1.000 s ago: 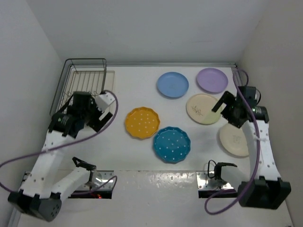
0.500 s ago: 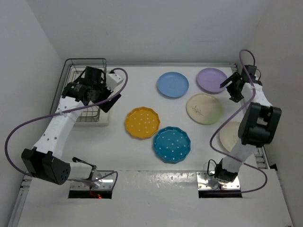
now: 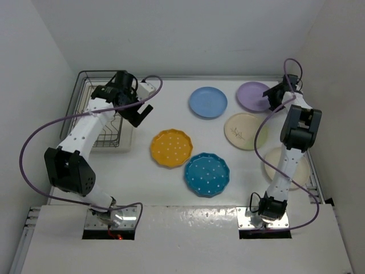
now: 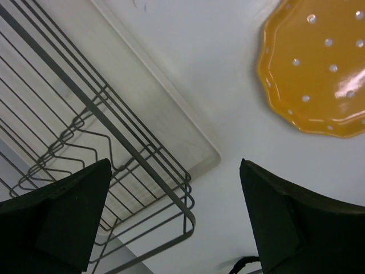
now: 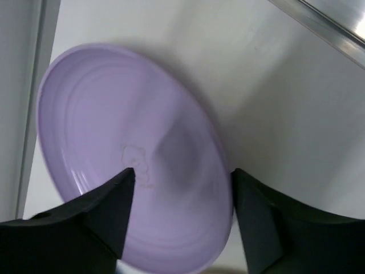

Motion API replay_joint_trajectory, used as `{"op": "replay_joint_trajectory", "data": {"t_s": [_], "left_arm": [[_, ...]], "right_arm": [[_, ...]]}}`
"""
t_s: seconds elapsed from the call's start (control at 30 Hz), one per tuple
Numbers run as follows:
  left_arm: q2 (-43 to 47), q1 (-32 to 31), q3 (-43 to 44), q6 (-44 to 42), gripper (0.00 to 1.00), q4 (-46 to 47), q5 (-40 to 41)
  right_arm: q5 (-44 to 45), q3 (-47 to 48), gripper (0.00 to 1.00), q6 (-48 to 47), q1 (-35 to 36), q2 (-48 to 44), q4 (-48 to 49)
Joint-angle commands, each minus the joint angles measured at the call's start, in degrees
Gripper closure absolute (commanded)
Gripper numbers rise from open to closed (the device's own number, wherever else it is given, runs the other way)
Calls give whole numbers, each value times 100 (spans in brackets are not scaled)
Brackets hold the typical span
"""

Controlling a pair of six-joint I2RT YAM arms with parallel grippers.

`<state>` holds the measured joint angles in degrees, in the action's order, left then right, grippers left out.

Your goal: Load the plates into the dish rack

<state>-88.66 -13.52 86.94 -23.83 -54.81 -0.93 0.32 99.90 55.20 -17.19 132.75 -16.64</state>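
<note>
Far-right cream plate [image 3: 299, 171] partly behind right arm [image 3: 297, 128]

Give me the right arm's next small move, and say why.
Probably close the right hand on the rim of the lavender plate. In the wrist view one finger sits over the plate's inside and the other just outside its edge, jaws apart. The plate lies flat on the table, so a pinch there should secure it for lifting.

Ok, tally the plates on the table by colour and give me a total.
Light blue plate: 1
Lavender plate: 1
Cream: 2, the sprig plate and the plain plate, partly behind the right arm
Yellow dotted plate: 1
Teal dotted plate: 1
Total: 6
</note>
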Motion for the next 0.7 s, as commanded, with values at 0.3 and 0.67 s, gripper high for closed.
{"op": "replay_joint_trajectory", "data": {"t_s": [0.3,0.67], "left_arm": [[-433,200,1028,2,0,-30,-100],[358,455,351,326,0,329,-1163]], "right_arm": [[294,-14,100,632,40,103,355],[83,-1744,100,-150,462,-2524,1794]]}}
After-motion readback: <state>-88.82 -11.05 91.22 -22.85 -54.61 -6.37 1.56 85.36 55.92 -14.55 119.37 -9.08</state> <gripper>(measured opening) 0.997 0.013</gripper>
